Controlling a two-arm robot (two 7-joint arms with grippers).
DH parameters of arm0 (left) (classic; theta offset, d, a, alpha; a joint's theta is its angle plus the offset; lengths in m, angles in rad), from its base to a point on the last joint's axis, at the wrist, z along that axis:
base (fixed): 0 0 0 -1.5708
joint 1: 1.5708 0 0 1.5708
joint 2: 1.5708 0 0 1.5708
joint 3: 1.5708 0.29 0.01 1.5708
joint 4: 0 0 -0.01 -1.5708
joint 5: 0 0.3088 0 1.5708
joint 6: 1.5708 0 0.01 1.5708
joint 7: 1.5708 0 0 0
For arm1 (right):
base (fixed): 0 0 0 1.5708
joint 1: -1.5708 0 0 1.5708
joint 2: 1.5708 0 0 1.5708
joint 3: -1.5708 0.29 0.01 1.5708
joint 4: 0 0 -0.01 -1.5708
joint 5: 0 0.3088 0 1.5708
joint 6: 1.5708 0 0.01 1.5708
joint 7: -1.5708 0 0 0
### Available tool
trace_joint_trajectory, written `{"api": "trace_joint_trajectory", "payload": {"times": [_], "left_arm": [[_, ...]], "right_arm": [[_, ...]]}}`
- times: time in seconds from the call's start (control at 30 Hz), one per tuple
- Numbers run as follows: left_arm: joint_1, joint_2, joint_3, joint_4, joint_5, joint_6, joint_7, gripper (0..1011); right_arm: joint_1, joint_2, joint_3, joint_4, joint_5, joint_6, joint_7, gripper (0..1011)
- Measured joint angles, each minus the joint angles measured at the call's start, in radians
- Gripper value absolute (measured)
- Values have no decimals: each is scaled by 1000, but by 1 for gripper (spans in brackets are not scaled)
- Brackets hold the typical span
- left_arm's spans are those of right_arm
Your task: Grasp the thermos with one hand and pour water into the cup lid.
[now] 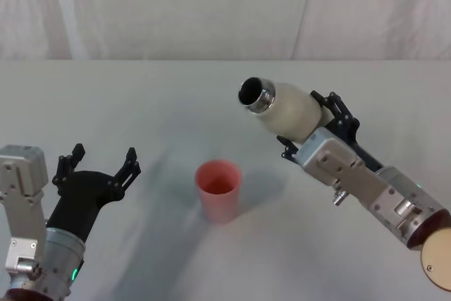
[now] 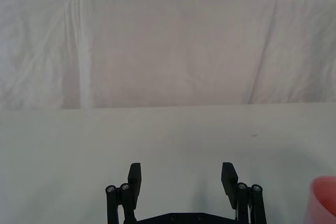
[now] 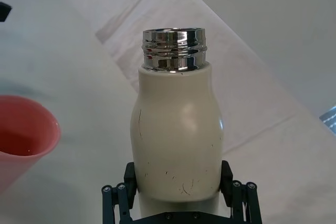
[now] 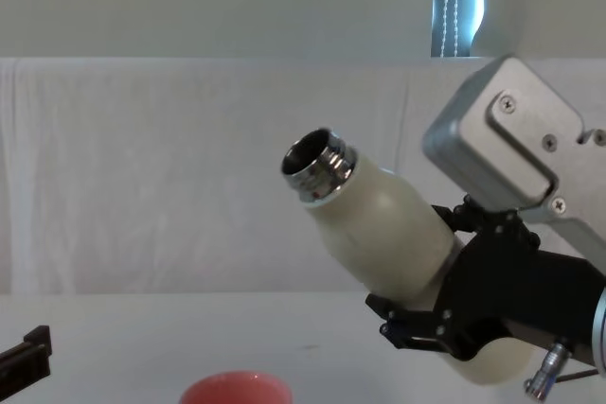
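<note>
The cream-white thermos (image 1: 289, 109) is held in the air, tilted with its open silver neck (image 1: 255, 95) pointing up and toward the left, above and to the right of the cup lid. My right gripper (image 1: 317, 123) is shut on its lower body; the wrist view shows the thermos (image 3: 176, 135) between the fingers (image 3: 116, 195), and the chest view shows the thermos (image 4: 379, 224) leaning left. The salmon-pink cup lid (image 1: 218, 189) stands upright on the table at the middle, with some liquid inside (image 3: 16, 140). My left gripper (image 1: 99, 167) hovers open at the left, holding nothing.
The white cloth-covered table (image 1: 141, 103) runs back to a draped white backdrop (image 1: 211, 5). An edge of the cup lid (image 2: 325, 200) shows beside the left gripper (image 2: 181, 179). Bare tabletop lies around the cup lid.
</note>
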Motion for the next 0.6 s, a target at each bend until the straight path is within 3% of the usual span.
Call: {"api": "trace_joint_trajectory", "payload": {"times": [0.6], "left_arm": [[0,0,0,0,0,0,0,1001]], "right_arm": [[13,24,-50,5,-138,-11,-2,955]]}}
